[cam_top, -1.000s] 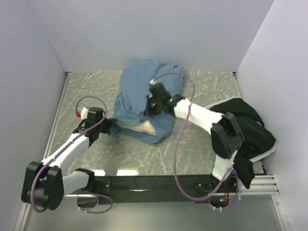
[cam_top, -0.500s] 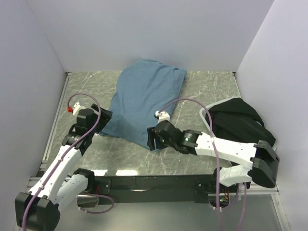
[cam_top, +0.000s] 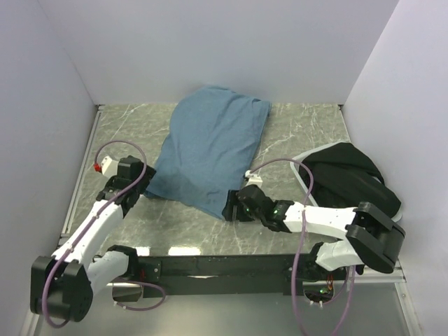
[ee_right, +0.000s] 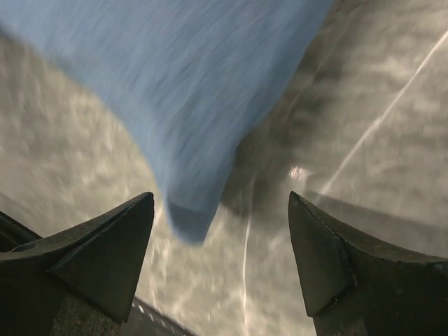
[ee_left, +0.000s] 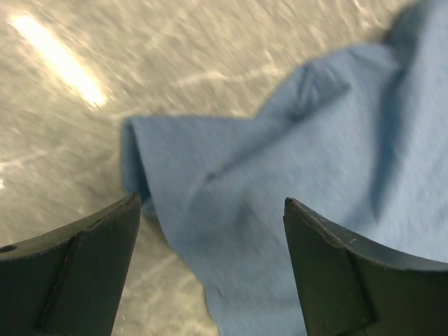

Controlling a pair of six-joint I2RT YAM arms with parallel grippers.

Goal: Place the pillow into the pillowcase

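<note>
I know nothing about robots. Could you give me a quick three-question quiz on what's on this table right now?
1. True or false: the left gripper is clamped on the blue pillowcase.
2. What lies at the right side of the table? A: a black fabric bundle. B: a red box. C: a bowl.
3. Fill in: the right gripper, by the pillowcase's near corner, has its jaws ____.
Key: 1 false, its jaws are open with nothing between them. 2 A. 3 open.
</note>
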